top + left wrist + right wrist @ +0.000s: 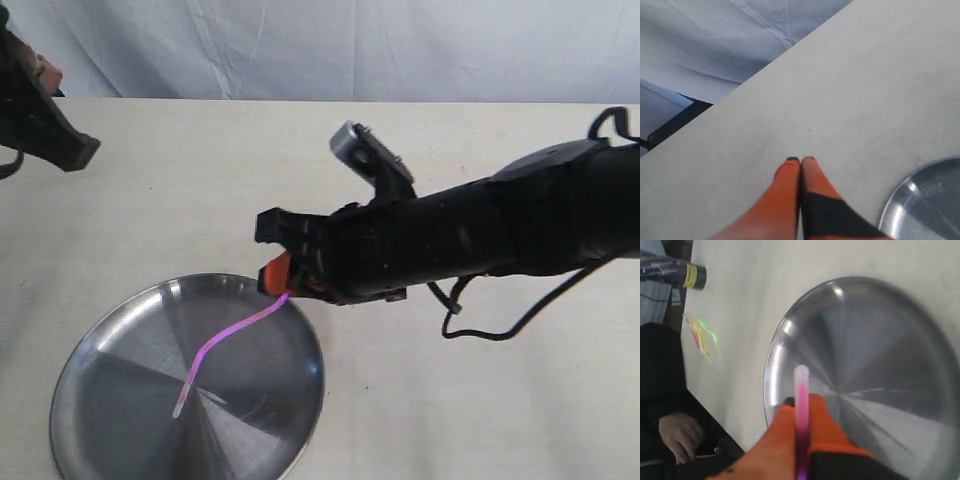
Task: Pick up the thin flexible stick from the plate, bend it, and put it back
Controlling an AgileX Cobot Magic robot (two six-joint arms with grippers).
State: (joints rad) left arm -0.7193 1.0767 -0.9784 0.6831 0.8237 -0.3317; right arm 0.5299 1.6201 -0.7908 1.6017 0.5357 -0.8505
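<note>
The thin pink stick (225,345) hangs in a wavy line over the steel plate (100,420), which lies at the front left of the table. My right gripper (278,280) is shut on the stick's upper end, above the plate's far rim. The whitish lower tip points at the plate's middle; I cannot tell whether it touches. In the right wrist view the stick (801,385) runs out between the orange fingers (827,415), over the plate (880,355). My left gripper (801,160) is shut on nothing, above bare table at the far left (85,150), away from the plate (925,200).
A black cable (480,330) hangs in a loop under my right arm. White cloth (330,50) backs the table. Beyond the plate, the right wrist view shows several coloured sticks (702,335), a dark cylinder (690,275) and a person's hand (677,432).
</note>
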